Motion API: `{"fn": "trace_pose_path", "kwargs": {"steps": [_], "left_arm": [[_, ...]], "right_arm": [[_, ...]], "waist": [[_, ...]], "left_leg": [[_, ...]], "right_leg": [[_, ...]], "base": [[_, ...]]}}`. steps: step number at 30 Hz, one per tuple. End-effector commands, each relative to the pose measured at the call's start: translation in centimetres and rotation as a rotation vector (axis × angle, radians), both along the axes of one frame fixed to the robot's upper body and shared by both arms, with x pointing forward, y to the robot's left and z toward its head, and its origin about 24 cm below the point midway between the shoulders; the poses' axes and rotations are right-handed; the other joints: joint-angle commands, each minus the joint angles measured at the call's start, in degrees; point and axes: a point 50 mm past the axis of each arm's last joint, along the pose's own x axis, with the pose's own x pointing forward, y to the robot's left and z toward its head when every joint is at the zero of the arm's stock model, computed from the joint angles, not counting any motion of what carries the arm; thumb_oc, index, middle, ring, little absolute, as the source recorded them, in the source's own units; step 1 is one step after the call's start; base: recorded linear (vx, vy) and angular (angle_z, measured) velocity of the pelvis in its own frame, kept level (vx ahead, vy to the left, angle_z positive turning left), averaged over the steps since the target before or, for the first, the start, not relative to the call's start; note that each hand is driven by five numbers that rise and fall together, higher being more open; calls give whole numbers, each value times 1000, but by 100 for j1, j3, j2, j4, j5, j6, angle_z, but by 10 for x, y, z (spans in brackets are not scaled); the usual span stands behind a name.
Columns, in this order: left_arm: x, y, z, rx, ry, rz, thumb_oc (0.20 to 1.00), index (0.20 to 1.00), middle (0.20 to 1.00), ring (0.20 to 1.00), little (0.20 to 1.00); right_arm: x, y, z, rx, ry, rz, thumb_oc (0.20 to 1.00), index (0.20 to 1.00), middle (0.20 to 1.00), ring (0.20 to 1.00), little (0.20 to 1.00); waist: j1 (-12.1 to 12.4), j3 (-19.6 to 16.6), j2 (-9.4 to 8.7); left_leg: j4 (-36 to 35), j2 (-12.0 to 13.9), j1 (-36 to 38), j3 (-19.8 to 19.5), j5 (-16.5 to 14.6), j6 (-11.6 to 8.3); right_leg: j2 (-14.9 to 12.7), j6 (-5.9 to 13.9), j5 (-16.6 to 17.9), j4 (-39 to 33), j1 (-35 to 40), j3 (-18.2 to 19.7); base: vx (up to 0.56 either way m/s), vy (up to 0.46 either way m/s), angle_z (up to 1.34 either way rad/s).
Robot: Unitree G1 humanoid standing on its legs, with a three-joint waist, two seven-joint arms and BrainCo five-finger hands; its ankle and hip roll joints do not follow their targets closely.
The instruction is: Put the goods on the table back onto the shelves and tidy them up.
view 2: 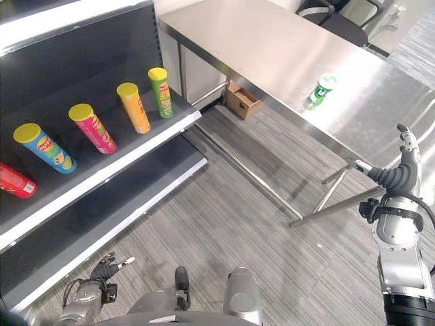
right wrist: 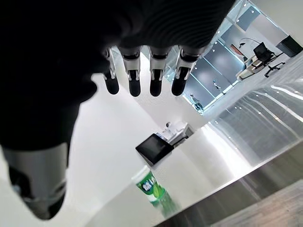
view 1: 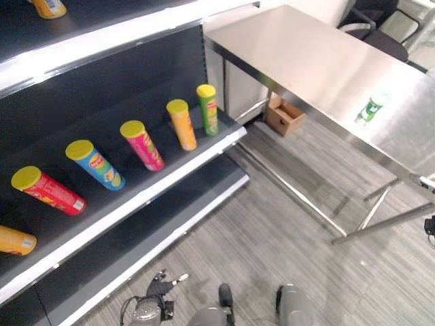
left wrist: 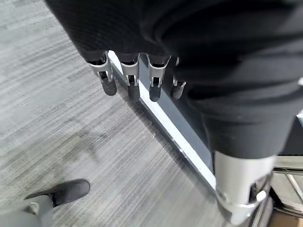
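A small green can (view 1: 370, 109) stands alone on the steel table (view 1: 306, 54) near its right part; it is also in the right wrist view (right wrist: 152, 187). Several tall chip cans stand in a row on the dark shelf (view 1: 129, 204): green (view 1: 207, 109), orange (view 1: 182, 124), pink (view 1: 142, 145), blue (view 1: 94, 164) and red (view 1: 47, 190). My right hand (view 2: 406, 159) is raised beside the table's near edge, fingers (right wrist: 156, 71) straight and empty, well short of the green can. My left hand (view 2: 105, 268) hangs low by the bottom shelf, fingers (left wrist: 130, 80) straight, holding nothing.
Another orange can (view 1: 15, 240) stands at the shelf's left end, and one (view 1: 49, 7) sits on the upper shelf. A cardboard box (view 1: 284, 114) rests on the floor under the table. Table legs and floor bars (view 1: 292, 193) cross the aisle. Office chairs (view 1: 380, 30) stand behind the table.
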Motion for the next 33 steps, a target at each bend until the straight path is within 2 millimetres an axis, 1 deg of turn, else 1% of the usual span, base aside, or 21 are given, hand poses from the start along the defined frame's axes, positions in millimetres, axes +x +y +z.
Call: {"fn": "trace_pose_path", "kwargs": {"steps": [1,2,3,4,6,7,9,11,12,13,14,15,16,17,18,20,22,25,29,31,33], "left_arm": [[7,7,6,27,-37,-24,1000,1000,1000,1000,1000],[7,6,6,25,-35,-27,1000,1000,1000,1000,1000],[6,7,5,28,-29,-24,1000,1000,1000,1000,1000],[6,7,6,29,-30,-22,1000,1000,1000,1000,1000],[5,7,5,27,-22,-25,1000,1000,1000,1000,1000],[3,6,3,31,-9,-38,1000,1000,1000,1000,1000],[3,-2,2,3,-16,-54,1000,1000,1000,1000,1000],[3,-6,2,-12,-23,-57,1000,1000,1000,1000,1000],[3,-7,2,-16,-22,-59,1000,1000,1000,1000,1000],[3,-7,2,-24,-24,-50,1000,1000,1000,1000,1000],[4,-7,2,-27,-28,-47,1000,1000,1000,1000,1000],[5,-7,3,-34,-35,-38,1000,1000,1000,1000,1000],[6,-6,3,-32,-31,-44,1000,1000,1000,1000,1000],[8,-5,4,-30,-33,-50,1000,1000,1000,1000,1000],[4,-6,2,-29,-15,-61,1000,1000,1000,1000,1000],[-3,-8,-3,-29,17,-62,1000,1000,1000,1000,1000],[-10,-8,-7,-27,41,-51,1000,1000,1000,1000,1000],[-17,-6,-9,-13,66,-52,1000,1000,1000,1000,1000],[-17,-7,-9,-8,66,-53,1000,1000,1000,1000,1000],[-14,-7,-8,-10,53,-61,1000,1000,1000,1000,1000],[-14,-7,-7,-11,51,-63,1000,1000,1000,1000,1000]], "right_arm": [[2,-19,39,-43,-158,-79,1000,1000,1000,1000,1000],[2,-20,38,-42,-152,-83,1000,1000,1000,1000,1000],[-1,-25,37,-41,-147,-111,1000,1000,1000,1000,1000],[-3,-30,37,-42,-145,-133,1000,1000,1000,1000,1000],[-9,-36,36,-40,-138,-164,1000,1000,1000,1000,1000],[-14,-43,38,-43,-131,-187,1000,1000,1000,1000,1000],[-21,-50,44,-53,-134,-205,1000,1000,1000,1000,1000],[-21,-52,46,-16,-172,-201,1000,1000,1000,1000,1000],[-19,-53,44,4,-171,-194,1000,1000,1000,1000,1000],[-16,-54,43,55,-187,-172,1000,1000,1000,1000,1000],[-14,-54,42,85,-195,-152,1000,1000,1000,1000,1000],[-16,-55,39,110,-188,-142,1000,1000,1000,1000,1000],[-17,-56,38,108,-169,-137,1000,1000,1000,1000,1000],[-17,-56,38,99,-159,-141,1000,1000,1000,1000,1000],[-17,-54,36,88,-142,-131,1000,1000,1000,1000,1000],[-21,-53,36,59,-132,-146,1000,1000,1000,1000,1000],[-32,-54,39,0,-138,-183,1000,1000,1000,1000,1000],[-46,-64,36,-43,-108,-275,1000,1000,1000,1000,1000],[-46,-60,37,-30,-129,-254,1000,1000,1000,1000,1000],[-36,-50,35,-7,-122,-169,1000,1000,1000,1000,1000],[-34,-48,34,1,-117,-152,1000,1000,1000,1000,1000]], "waist": [[60,24,19],[34,37,38],[-12,43,-1],[-42,56,-34],[-93,40,-104],[-114,-69,-123],[-192,-206,-10],[-194,-237,95],[-199,-249,133],[-162,-241,179],[-182,-226,203],[-247,-179,203],[-365,-173,187],[-404,-166,203],[-427,-194,268],[-442,-237,316],[-484,-226,307],[-555,-252,298],[-586,-258,304],[-568,-268,301],[-563,-268,296]], "left_leg": [[339,282,-198,-712,-552,-782],[378,299,-190,-738,-598,-788],[407,306,-128,-831,-712,-842],[463,321,-35,-919,-802,-894],[473,305,104,-1088,-893,-971],[450,445,187,-1158,-914,-1093],[396,825,198,-1291,-829,-1276],[343,1070,130,-1345,-664,-1453],[298,1143,124,-1352,-612,-1503],[269,1235,63,-1299,-472,-1580],[226,1286,13,-1221,-374,-1605],[295,1407,-87,-635,-255,-1579],[417,1515,-212,193,-130,-1512],[482,1568,-245,530,-85,-1499],[382,1578,-193,723,-57,-1510],[283,1556,-116,713,-19,-1510],[271,1482,-71,686,-84,-1487],[183,1386,13,730,-165,-1449],[134,1346,77,736,-198,-1433],[119,1340,116,766,-219,-1426],[117,1340,127,781,-222,-1425]], "right_leg": [[189,78,26,-615,100,26],[194,113,119,-873,152,41],[186,177,247,-1300,162,193],[198,228,415,-1490,62,194],[244,259,442,-1598,124,275],[300,235,389,-1509,233,278],[486,77,166,-1480,386,60],[649,-67,-61,-1489,491,-133],[704,-108,-124,-1511,536,-203],[758,-176,-225,-1538,603,-320],[754,-200,-269,-1563,656,-427],[684,-230,-361,-1570,802,-659],[606,-249,-384,-1603,875,-903],[618,-270,-396,-1605,889,-980],[670,-285,-405,-1584,908,-979],[657,-273,-433,-1528,939,-980],[595,-254,-427,-1478,920,-919],[527,-189,-344,-1485,857,-803],[499,-149,-296,-1496,826,-742],[478,-125,-269,-1516,821,-726],[474,-122,-264,-1516,823,-721]], "base": [[145,-89,18],[220,-156,35],[284,-217,48],[374,-317,66],[333,-324,91],[324,-398,98],[281,-464,74],[129,-328,71],[99,-280,44],[65,-191,40],[56,-195,42],[2,-144,86],[-20,-116,156],[-21,-50,196],[48,-14,134],[86,31,-21],[38,90,-14],[4,96,-5],[-9,51,-13],[-14,38,-8],[-6,12,-5]]}}
